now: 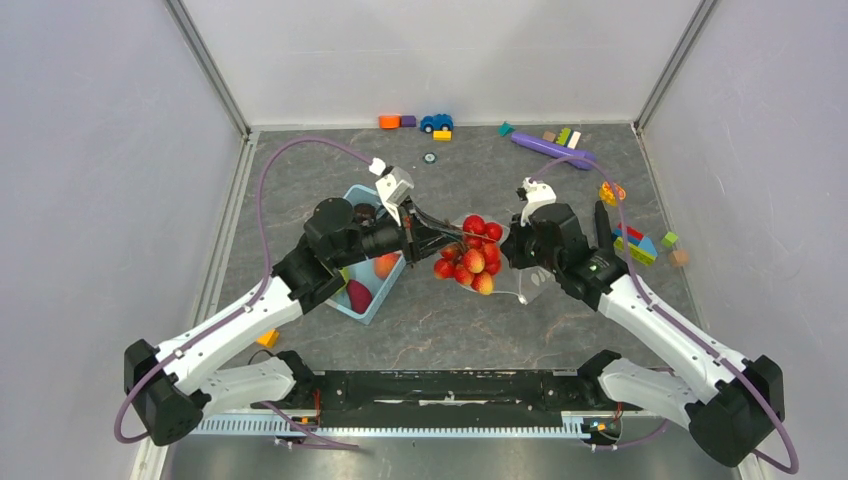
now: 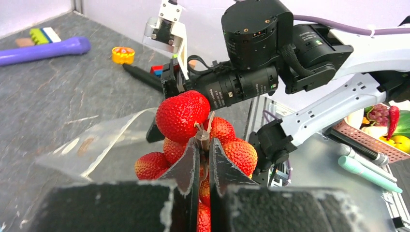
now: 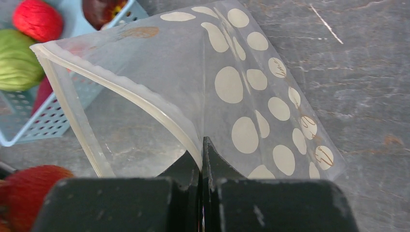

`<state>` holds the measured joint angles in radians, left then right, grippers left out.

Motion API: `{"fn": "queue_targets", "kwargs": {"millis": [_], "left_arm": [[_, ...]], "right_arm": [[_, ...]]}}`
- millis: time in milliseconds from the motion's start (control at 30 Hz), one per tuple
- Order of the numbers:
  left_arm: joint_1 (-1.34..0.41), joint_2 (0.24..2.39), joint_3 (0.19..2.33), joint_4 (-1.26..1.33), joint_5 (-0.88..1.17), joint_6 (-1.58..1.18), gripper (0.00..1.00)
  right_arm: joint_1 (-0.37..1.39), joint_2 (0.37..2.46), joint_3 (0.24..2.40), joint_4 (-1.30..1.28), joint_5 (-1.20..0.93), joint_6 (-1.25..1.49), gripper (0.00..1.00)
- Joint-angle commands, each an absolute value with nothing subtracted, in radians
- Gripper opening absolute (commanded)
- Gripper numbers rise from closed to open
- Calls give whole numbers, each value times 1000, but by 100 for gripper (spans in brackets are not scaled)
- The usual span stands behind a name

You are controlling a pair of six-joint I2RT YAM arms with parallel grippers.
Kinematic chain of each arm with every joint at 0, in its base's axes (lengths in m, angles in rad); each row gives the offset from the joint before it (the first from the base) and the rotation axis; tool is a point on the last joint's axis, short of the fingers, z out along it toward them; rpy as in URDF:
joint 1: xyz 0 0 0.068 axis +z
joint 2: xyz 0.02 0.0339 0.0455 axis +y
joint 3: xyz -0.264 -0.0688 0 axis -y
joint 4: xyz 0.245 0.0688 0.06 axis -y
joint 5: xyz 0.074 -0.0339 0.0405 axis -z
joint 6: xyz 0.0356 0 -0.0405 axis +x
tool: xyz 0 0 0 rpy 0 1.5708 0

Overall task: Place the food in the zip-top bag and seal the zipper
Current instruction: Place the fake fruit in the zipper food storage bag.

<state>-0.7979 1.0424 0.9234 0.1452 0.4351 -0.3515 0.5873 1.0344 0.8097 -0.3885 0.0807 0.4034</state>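
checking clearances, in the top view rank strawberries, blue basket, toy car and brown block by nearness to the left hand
1. strawberries, held in the left hand
2. blue basket, just to its left
3. toy car, back edge
4. brown block, far right
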Motion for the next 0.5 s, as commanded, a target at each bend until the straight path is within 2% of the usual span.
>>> {"fn": "queue_targets", "kwargs": {"millis": [0,467], "left_arm": [[-814,1074,915,366,522,-388,2],[-819,1119,805,463,440,-332,2]], "right_arm": [[586,989,843,-326,-28,458,0],[585,974,880,-304,-252,526,0]]}}
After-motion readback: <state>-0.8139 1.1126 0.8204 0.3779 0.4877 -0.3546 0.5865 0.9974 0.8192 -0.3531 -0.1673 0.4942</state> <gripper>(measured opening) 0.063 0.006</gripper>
